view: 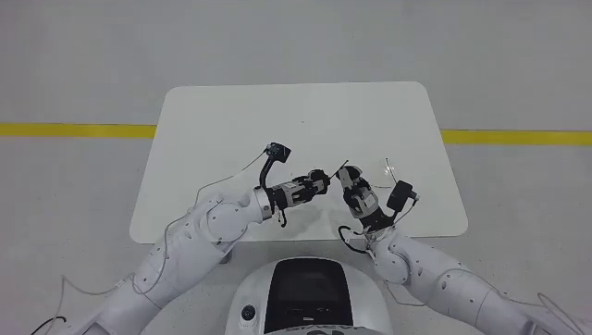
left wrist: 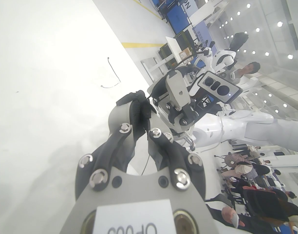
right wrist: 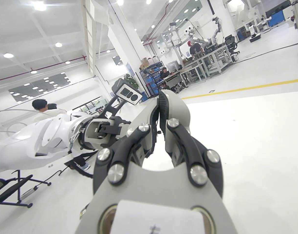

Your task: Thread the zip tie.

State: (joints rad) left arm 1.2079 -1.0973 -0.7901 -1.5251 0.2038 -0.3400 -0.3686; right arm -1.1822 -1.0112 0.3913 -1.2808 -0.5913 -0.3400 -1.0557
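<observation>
Both grippers meet above the front part of the white table [view: 277,122]. A thin black zip tie [view: 337,167] runs between them. My left gripper [view: 321,180] is shut on one end of it; in the left wrist view its fingertips [left wrist: 139,103] are pressed together and a black strand of the zip tie [left wrist: 146,161] hangs below them. My right gripper [view: 348,179] sits right beside it, tips almost touching, with its pads closed [right wrist: 160,105] on a thin dark strip. Just past my left fingers stands the right gripper [left wrist: 178,98].
A second thin, curved tie [view: 389,167] lies loose on the table to the right of the grippers, also seen on the tabletop [left wrist: 113,73]. The table's front edge is close under both wrists. Yellow floor lines run beyond the table.
</observation>
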